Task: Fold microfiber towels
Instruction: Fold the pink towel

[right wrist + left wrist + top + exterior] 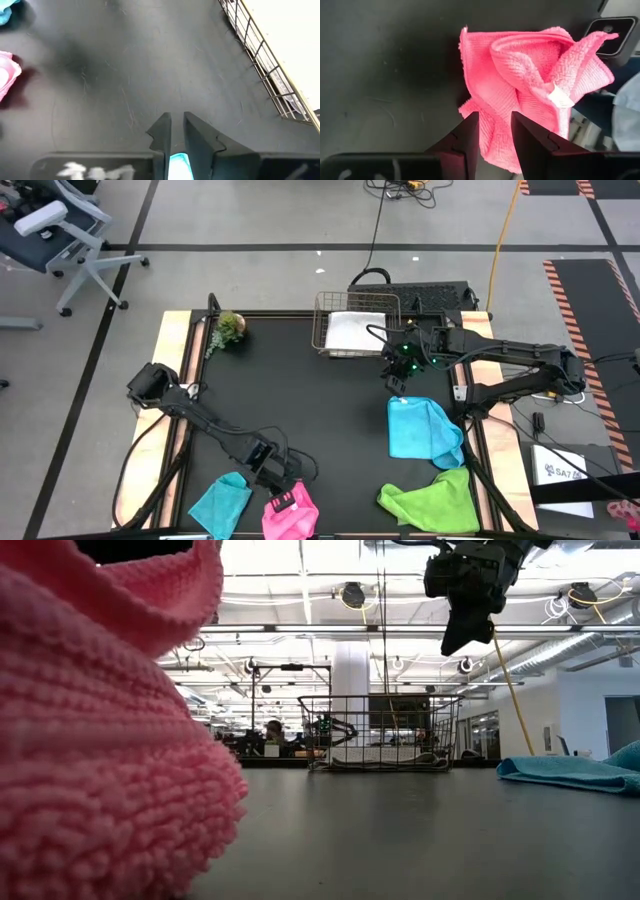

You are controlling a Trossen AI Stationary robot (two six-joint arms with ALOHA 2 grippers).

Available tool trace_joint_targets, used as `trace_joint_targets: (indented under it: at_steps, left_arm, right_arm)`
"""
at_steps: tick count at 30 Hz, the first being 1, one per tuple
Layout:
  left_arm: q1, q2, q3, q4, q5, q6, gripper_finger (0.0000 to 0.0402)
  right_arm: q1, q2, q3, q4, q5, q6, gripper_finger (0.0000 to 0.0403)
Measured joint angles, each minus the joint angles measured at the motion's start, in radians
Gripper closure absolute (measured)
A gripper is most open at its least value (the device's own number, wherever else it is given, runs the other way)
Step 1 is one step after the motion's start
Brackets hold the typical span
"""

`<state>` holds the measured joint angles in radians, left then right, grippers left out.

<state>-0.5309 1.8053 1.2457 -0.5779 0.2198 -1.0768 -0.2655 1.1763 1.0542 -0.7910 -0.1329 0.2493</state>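
Scattered towels (424, 428) around black table (300, 410)

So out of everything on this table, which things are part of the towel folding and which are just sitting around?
Part of the job:
- hot pink towel, under the left end effector
- teal towel
- sky blue towel
- lime green towel
- white towel in the wire basket

Lying about:
- small green plant
- black keyboard

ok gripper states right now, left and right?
Left gripper: open above the hot pink towel, near the table's front edge.
Right gripper: empty, jaws nearly together, raised above the table beside the wire basket.
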Motion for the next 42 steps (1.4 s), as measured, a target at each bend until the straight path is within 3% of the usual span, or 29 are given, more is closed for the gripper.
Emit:
trace_joint_targets:
  at_steps: [6, 11, 22, 27, 36, 42]
  left_arm:
    - [0.031, 0.0, 0.0, 0.0, 0.083, 0.008, 0.0288]
    - [0.024, 0.0, 0.0, 0.0, 0.094, 0.02, 0.0282]
    - [0.025, 0.005, 0.0, 0.006, 0.074, -0.128, 0.0169]
    - [-0.003, 0.006, 0.0, 0.006, 0.082, -0.183, 0.0152]
    - [-0.037, 0.038, -0.001, 0.08, 0.049, -0.274, 0.0196]
    - [-0.037, 0.037, -0.001, 0.155, 0.013, -0.291, 0.0286]
  right_arm:
    - [0.0, 0.0, 0.0, 0.0, -0.001, 0.0, 0.0358]
    - [0.0, 0.0, 0.0, 0.0, -0.002, -0.011, 0.0358]
    - [0.0, 0.0, 0.0, -0.012, -0.002, -0.086, 0.0358]
    - [0.0, 0.0, 0.0, -0.012, -0.001, -0.105, 0.0358]
    - [-0.001, 0.0, 0.0, -0.005, 0.001, -0.105, 0.0358]
    - [-0.001, 0.0, 0.0, 0.001, 0.004, -0.105, 0.0358]
